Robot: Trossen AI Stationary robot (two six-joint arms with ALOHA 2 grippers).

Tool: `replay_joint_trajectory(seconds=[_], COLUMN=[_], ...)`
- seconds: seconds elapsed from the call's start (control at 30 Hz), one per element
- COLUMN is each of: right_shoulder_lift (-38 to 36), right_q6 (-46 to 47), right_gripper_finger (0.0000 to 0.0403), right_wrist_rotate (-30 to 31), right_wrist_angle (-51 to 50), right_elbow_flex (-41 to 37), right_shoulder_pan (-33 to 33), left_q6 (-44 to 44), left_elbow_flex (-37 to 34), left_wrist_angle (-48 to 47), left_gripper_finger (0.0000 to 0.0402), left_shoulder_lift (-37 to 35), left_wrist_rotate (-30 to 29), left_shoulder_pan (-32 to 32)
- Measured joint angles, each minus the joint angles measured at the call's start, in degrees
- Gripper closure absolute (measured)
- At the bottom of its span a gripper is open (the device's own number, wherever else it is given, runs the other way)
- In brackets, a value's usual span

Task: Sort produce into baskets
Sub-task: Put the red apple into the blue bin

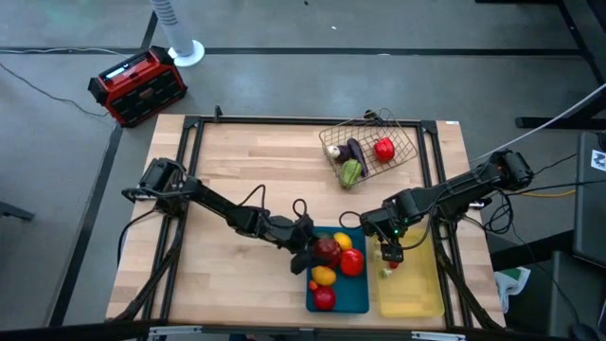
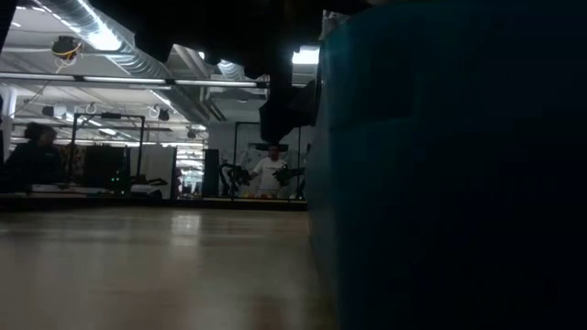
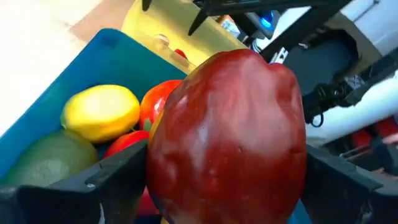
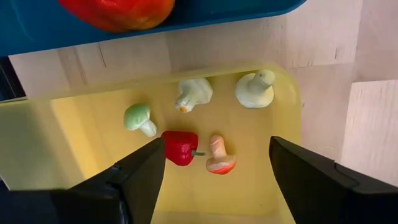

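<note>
left gripper (image 1: 317, 252) clenched on my dark red apple (image 3: 227, 134), hovering over the blue tray (image 1: 358, 301); i'd lower it into a free gap (right gripper (image 1: 390, 248) open over the yellow tray (image 1: 417, 298)) before letting go

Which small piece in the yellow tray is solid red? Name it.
The red pepper-like piece, mid-tray beside the pink-capped mushroom in the yellow tray; the other three are pale or green.

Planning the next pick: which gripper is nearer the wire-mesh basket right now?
Right. The right gripper hangs open over the yellow tray, below the wire-mesh basket. The left gripper, shut on a dark red apple, is over the blue tray, farther off.
</note>
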Motion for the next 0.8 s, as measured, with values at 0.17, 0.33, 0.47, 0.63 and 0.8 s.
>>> replay_joint_trajectory(seconds=[0.17, 0.33, 0.47, 0.63, 0.8], right_shoulder_lift=[0.00, 0.00, 0.00, 0.00, 0.00], right_q6=[0.00, 0.00, 0.00, 0.00, 0.00], right_gripper_finger=[0.0118, 0.0118, 0.0118, 0.0118, 0.0118], right_wrist_rotate=[0.00, 0.00, 0.00, 0.00, 0.00], right_wrist_angle=[-0.02, -0.02, -0.02, -0.02, -0.02], right_elbow_flex=[0.00, 0.00, 0.00, 0.00, 0.00], right_shoulder_pan=[0.00, 0.00, 0.00, 0.00, 0.00], left_q6=[2.70, 2.41, 4.39, 5.33, 5.37], left_elbow_flex=[0.00, -0.02, -0.02, -0.02, -0.02], left_wrist_angle=[0.00, 0.00, 0.01, 0.01, 0.05], left_gripper_finger=[0.0056, 0.0056, 0.0056, 0.0035, 0.0009], left_shoulder_lift=[0.00, 0.00, 0.00, 0.00, 0.00], left_wrist_rotate=[0.04, -0.24, -0.08, 0.08, 0.06], left_shoulder_pan=[0.18, 0.74, 0.63, 0.63, 0.61])
